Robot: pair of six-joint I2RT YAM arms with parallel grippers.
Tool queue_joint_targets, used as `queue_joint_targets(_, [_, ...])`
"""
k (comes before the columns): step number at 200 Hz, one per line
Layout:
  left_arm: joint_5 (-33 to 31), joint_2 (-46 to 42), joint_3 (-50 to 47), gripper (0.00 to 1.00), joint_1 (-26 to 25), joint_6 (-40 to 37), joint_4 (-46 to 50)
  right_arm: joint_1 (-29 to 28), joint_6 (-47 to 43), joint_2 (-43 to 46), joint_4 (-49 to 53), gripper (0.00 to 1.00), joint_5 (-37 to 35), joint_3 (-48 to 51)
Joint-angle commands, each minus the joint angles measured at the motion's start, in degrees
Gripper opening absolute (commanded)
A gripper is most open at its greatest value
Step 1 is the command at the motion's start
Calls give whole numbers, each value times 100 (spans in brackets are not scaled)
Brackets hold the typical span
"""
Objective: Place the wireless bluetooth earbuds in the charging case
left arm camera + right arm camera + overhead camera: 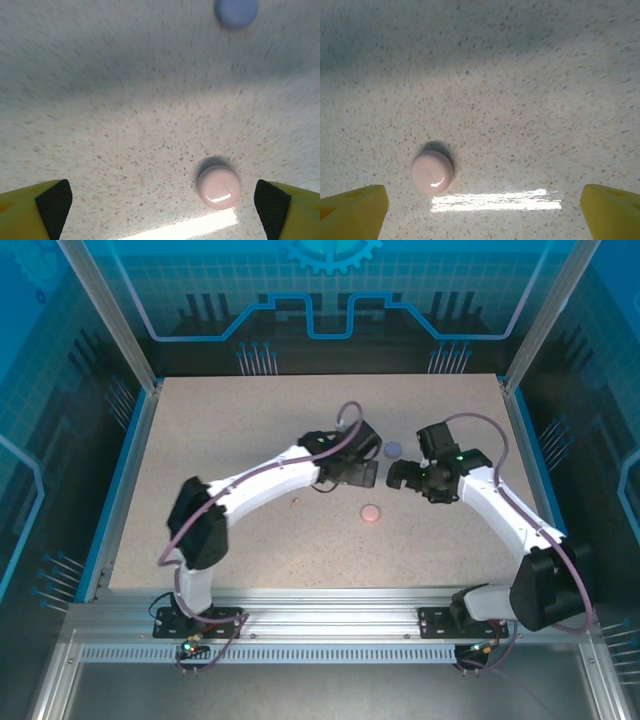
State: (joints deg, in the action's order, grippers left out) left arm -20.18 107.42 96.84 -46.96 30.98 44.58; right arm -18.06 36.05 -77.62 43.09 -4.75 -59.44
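Charging case — round, glossy, pale pink, lid shut — lying on the speckled tabletop just ahead of the left end effector, off-centre between its jaws, which stand spread wide and hold nothing. Right end effector, likewise spread and empty, looks down on the same case. Left wrist view adds a light purple case farther ahead.

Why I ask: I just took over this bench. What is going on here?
Two robot arms lean over a speckled table. The left pincer and the right pincer are both open and empty, hovering near a round pink case that looks shut. A round purple case lies farther back. A tiny speck left of the pink case is too small to identify. Nothing is held.
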Motion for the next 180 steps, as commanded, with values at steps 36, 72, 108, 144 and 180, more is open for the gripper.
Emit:
queue_joint_targets(36, [355, -1483, -1614, 99, 918, 393, -1511, -1014, 581, -662, 264, 100, -333, -151])
queue_joint_targets(72, [1004, -2208, -2859, 99, 1540, 799, -2973, -1539, 1369, -972, -77, 100, 75, -34])
queue_joint_targets(108, [979, -2479, -3276, 99, 1828, 1296, -3345, -1801, 1965, -1356, -578, 100, 516, 67])
queue_joint_targets(144, [1155, -2541, -3282, 99, 1965, 1404, -3211, -1854, 2184, -1935, -704, 100, 715, -106])
queue_joint_targets(180, [1071, -2614, -3121, 99, 1963, 1167, -2925, -1867, 2300, -2310, -836, 100, 792, -266])
